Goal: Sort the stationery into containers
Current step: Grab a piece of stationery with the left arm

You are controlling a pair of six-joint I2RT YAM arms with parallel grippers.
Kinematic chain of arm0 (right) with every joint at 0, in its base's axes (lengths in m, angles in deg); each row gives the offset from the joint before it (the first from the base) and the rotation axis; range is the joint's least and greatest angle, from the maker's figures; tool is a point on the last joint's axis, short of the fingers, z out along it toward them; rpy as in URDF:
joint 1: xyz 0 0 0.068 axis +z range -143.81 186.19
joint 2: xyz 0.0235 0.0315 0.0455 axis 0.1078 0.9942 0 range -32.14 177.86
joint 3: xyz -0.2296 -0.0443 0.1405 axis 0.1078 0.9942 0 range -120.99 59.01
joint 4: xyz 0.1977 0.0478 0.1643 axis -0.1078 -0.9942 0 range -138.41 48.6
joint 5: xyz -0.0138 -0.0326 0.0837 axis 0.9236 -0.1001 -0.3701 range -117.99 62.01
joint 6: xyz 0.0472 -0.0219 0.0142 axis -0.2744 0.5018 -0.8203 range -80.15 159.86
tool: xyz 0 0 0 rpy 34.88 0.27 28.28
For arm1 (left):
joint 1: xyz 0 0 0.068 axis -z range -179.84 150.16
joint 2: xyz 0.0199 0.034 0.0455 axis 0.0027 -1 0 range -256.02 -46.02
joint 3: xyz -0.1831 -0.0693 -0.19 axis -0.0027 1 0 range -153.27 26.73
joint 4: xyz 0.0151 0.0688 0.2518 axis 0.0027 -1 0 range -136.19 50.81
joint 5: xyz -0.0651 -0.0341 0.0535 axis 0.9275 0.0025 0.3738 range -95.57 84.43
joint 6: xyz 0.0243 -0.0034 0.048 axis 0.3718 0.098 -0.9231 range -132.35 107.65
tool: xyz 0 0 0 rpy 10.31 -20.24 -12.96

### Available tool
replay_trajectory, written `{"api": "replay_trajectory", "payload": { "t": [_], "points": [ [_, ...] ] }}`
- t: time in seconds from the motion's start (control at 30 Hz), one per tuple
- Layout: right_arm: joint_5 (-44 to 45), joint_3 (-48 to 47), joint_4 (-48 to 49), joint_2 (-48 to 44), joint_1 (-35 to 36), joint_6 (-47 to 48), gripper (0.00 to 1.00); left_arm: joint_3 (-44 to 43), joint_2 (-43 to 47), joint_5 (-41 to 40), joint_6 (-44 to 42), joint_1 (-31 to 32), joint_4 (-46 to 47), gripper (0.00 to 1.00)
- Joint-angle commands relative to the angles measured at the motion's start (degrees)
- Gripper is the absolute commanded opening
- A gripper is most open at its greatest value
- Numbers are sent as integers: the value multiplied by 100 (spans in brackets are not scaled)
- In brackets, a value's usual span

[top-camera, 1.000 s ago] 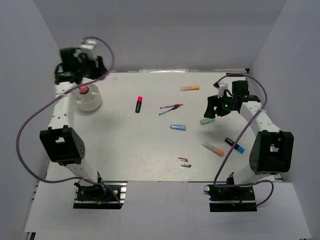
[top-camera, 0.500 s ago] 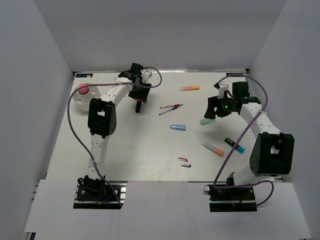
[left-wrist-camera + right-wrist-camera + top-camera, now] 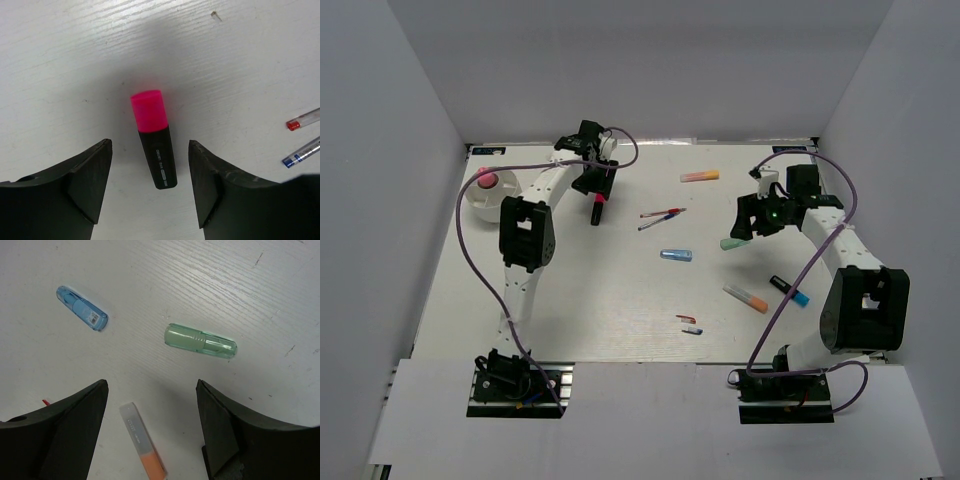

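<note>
A black highlighter with a pink cap [image 3: 154,137] lies flat on the white table, and my left gripper [image 3: 149,145] hovers open straddling it without touching. In the top view this highlighter [image 3: 597,208] sits just below the left gripper [image 3: 597,186]. The white bowl [image 3: 506,205] at far left holds a pink round-topped stick [image 3: 486,181]. My right gripper [image 3: 151,386] hangs open and empty above the table, with a mint marker [image 3: 200,341] ahead of it, a blue marker [image 3: 81,308] to the left and a grey-and-orange marker [image 3: 142,440] between its fingers, lower down.
Two thin pens [image 3: 660,217] lie mid-table and an orange-pink highlighter [image 3: 699,176] near the back. A black-and-blue marker [image 3: 789,290] and small red and blue pieces [image 3: 689,324] lie toward the front right. Grey walls enclose the table.
My left arm swung from above the bowl across to the pink-capped highlighter, and its jaws widened slightly. The right arm has barely moved.
</note>
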Motion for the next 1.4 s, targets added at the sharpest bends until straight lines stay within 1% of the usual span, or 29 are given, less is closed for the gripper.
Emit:
{"api": "replay_trajectory", "payload": {
  "t": [0.0, 0.23, 0.33, 0.47, 0.6, 0.67, 0.7, 0.77, 0.8, 0.83, 0.9, 0.93, 1.0, 1.03, 1.07, 1.13, 1.17, 1.2, 1.27, 1.3, 1.33, 1.37],
  "points": [
    [-44, -52, -33, 36, 6, 44, 76, -277, -118, 169, 40, -20, -74, 71],
    [-26, 0, -33, 18, 6, 36, 76, -338, -355, 204, 40, -20, -47, 68],
    [-35, 35, -15, 18, 6, 18, 76, -347, -417, 221, 40, -20, -30, 63],
    [-26, 44, -15, -17, -11, 18, 76, -330, -417, 239, 40, -20, 75, 46],
    [-9, 35, -85, -34, 6, 79, 76, -338, -408, 230, 40, -20, 181, 45],
    [0, 9, -103, -26, 6, 97, 76, -347, -408, 221, 40, -20, 233, 43],
    [0, -8, -112, -34, 6, 97, 76, -304, -330, 256, 40, -20, 269, 35],
    [0, -26, -129, -43, 6, 97, 76, -120, -163, 361, 40, -143, 531, 27],
    [0, -26, -129, -52, 6, 97, 76, 20, -5, 484, 223, -143, 672, 22],
    [-9, -17, -138, -61, 6, 97, 76, 448, 396, 589, 338, -230, 873, 15],
    [0, -26, -147, -96, -3, 115, 76, 1073, 942, 854, 444, -389, 1611, 9],
    [9, -26, -164, -105, -3, 123, 76, 1825, 1624, 915, 523, -442, 2301, 8],
    [18, -52, -156, -114, 6, 150, 76, 2637, 2365, 1099, 594, -547, 3052, 7],
    [18, -96, -164, -114, -3, 159, 76, 3346, 3039, 1170, 524, -635, 3751, 8],
    [9, -114, -164, -105, 6, 176, 76, 3640, 3333, 1240, 445, -635, 4028, 7],
    [0, -210, -199, -61, 6, 185, 76, 4080, 3773, 1249, 226, -775, 4380, 5],
    [-26, -237, -191, -52, 6, 185, 76, 4143, 4045, 1267, 164, -828, 4391, 5],
    [-44, -272, -199, -35, 6, 185, 76, 4179, 4152, 1285, -72, -942, 4356, 4],
    [-114, -290, -165, -17, 15, 159, 76, 4389, 4442, 1294, -302, -1057, 4347, 0],
    [-132, -281, -156, -17, 24, 150, 76, 4555, 4565, 1215, -468, -1170, 4565, 0],
    [-149, -281, -138, -17, -2, 132, 76, 4748, 4688, 1171, -548, -1241, 4723, 0],
    [-176, -281, -95, -26, 6, 106, 76, 5211, 5011, 1101, -627, -1303, 4960, 0]
  ]
}}
